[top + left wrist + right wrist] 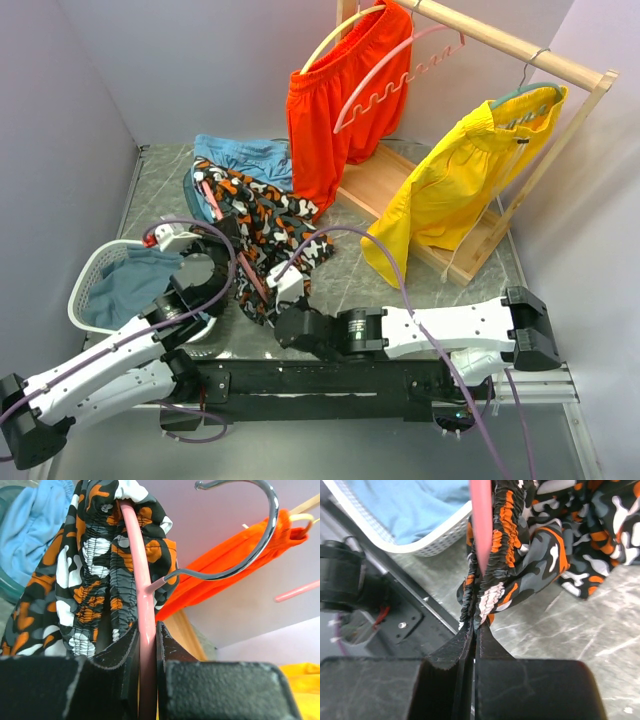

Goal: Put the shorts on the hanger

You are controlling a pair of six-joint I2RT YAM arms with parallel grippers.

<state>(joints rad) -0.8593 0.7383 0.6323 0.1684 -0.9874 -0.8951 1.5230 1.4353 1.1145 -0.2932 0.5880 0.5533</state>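
Mid-threading the camo shorts (270, 225) onto the pink hanger (139, 560)
The left gripper (147, 635) clamps the hanger bar and the right gripper (474, 630) pinches the waistband, with the fabric heaped at its 11 o'clock. Next move probably needs that waistband stretched over the far shoulder, hanger held steady.

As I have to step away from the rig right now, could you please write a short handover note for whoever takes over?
Grippers: the left gripper is shut on the hanger just below its hook. The right gripper is shut on the waistband of the shorts, right beside the hanger's bar.
Position: both things are held well above the table, with the shorts' legs lying on it.
Done: the waistband is gathered round one hanger arm.
Left: get the shorts hanging fully on the hanger.
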